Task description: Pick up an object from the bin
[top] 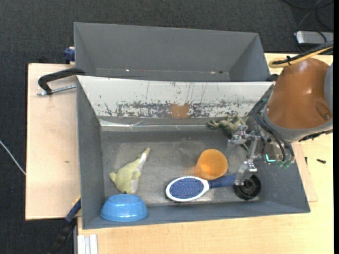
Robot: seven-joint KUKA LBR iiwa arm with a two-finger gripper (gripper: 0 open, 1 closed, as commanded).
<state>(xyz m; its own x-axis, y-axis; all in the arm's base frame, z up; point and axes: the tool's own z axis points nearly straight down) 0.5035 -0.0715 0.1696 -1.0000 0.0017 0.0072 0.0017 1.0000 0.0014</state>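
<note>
The jaws are hanging low in the bin (90, 157), at the end of the arm (299, 97). I cannot tell how wide they are standing, and no held thing is showing. Right beneath them a black ring (247, 187) is lying on the bin floor, seemingly touching the handle end of a blue brush (186, 189). That ring is looking like the likeliest pick. To do it well, the jaws should be centring over the ring and dropping straight, staying clear of the handle so that only one thing is rising. Just beside the jaws an orange cup (212, 163) is standing, and a green toy (225, 124) is lying near behind them. Well apart, a pale plush (128, 174) and a blue bowl (124, 209) are sitting farthest off.
</note>
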